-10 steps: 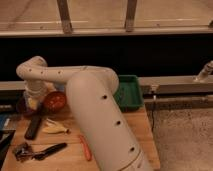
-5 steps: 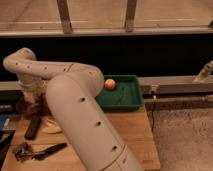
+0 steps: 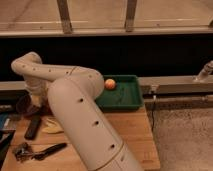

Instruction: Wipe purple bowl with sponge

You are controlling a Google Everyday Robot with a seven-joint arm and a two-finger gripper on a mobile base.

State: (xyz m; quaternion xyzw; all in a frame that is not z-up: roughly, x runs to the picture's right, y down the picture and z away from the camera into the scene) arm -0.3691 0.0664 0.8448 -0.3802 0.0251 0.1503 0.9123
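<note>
Spotted, nearest of all and well short of the hand (image 3: 36, 102), a black-handled tool (image 3: 42, 150) lying flat on the wooden worktop (image 3: 125, 135). Found, closer to the hand yet apart from it, a dark rectangular block (image 3: 33, 127) and a flat yellow banana-like item (image 3: 51, 127) lying side by side.

Traced the thick white arm (image 3: 85, 120) from the near edge up, over and down to the hand, hanging low and largely hidden behind its own wrist. Took the hand for clenched. Could not tell whether the sponge sat in its grip; spotted no pale block anywhere on the worktop.

Made out the purple bowl (image 3: 21, 106) directly under and just beside the hand, dark rim showing on the side away from the arm. Could not tell whether touching or just clear.

Judged the sponge soft, light and squashy: best pinched across its middle, firmly enough not to slip, leaving one face proud below for wiping. Judged the bowl stiff, smooth and light, so apt to skid or tip under a sideways rub at the rim; safer to press down into the middle and sweep gently.

Saw, beyond the hand and off to the arm's side, a green tray (image 3: 131, 102), well apart from the bowl, with an orange ball (image 3: 109, 84) in the corner toward the hand. Noted, farthest back, a metal rail (image 3: 175, 84) under a dark window band.
</note>
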